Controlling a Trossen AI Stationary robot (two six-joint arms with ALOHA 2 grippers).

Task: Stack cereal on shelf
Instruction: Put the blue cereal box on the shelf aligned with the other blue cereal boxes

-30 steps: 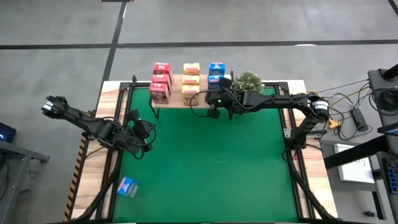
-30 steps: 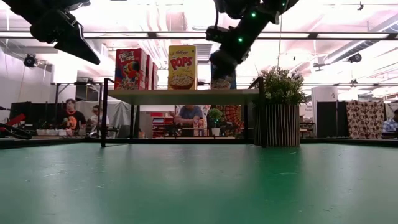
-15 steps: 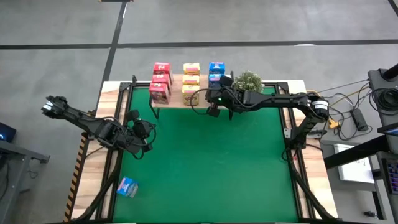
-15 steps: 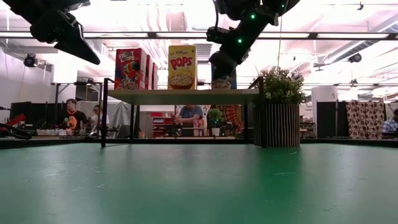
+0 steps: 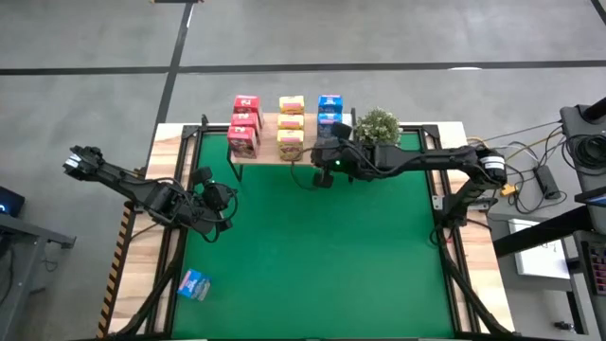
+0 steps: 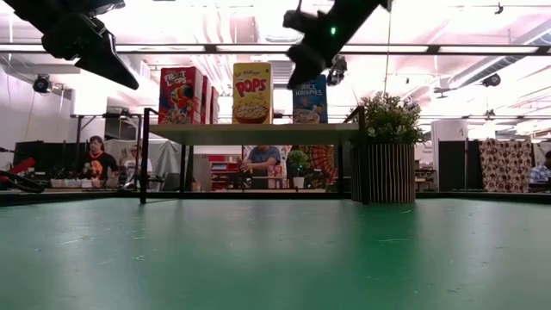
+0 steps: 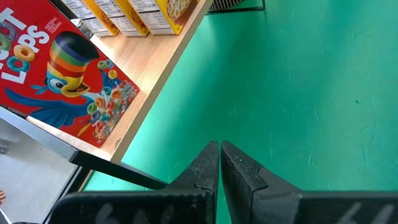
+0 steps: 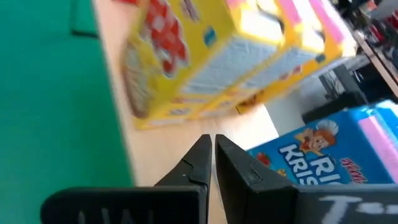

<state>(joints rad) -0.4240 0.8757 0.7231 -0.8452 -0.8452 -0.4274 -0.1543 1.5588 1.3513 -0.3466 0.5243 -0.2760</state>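
Observation:
The shelf, a light-wood board on black legs, stands at the table's far edge. On it stand rows of cereal boxes: pink-red, yellow and blue. In the low view their fronts show: pink-red, yellow, blue. My right gripper is shut and hangs just in front of the blue row, above shelf height, touching nothing. My left gripper is shut and waits high over the table's left side.
A potted plant stands right of the shelf. A small blue-and-white box lies on the green tabletop near the near left corner. The green tabletop stretches in front of the shelf. People sit in the room behind.
My right gripper has risen and drawn back a little from the blue row toward the table's near edge, staying shut. The front blue box, hidden behind it before in the low view, now shows on the shelf.

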